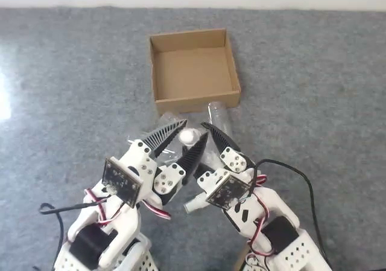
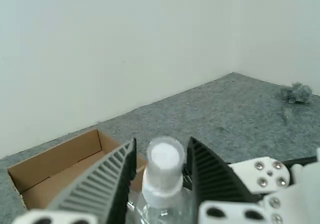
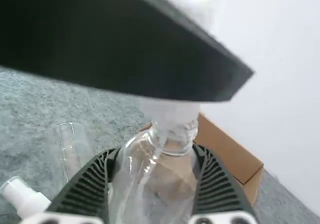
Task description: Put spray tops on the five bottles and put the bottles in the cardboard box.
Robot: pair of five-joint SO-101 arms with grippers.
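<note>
The right gripper [image 3: 152,156] had its jaws clenched on the body of a clear bottle [image 3: 150,184], holding it upright just in front of the cardboard box [image 1: 193,72], evidently so that its neck pointed up and stayed steady for the other arm to work on; the left gripper [image 2: 162,143] hung over that neck with its jaws parted, one on each side of the white spray top [image 2: 164,159], which sat on the bottle's mouth; a thin gap showed on either side of the top in the left wrist view, so the jaws seemed to straddle it rather than pinch it; whether the top was fully seated or only resting on the neck could not be told; the step in hand looked like the fitting of this top, with one arm as a vice and the other as the hand that presses or turns; the box was empty, open side up, close enough that the finished bottle would need only a short carry; another clear bottle [image 1: 220,117] lay on its side on the grey carpeted surface [image 1: 313,72] just beside the box's near wall, uncapped, and a loose spray top [image 1: 196,206] lay close to the right arm's base, both within easy reach; most of the task seemed yet to be done.
</note>
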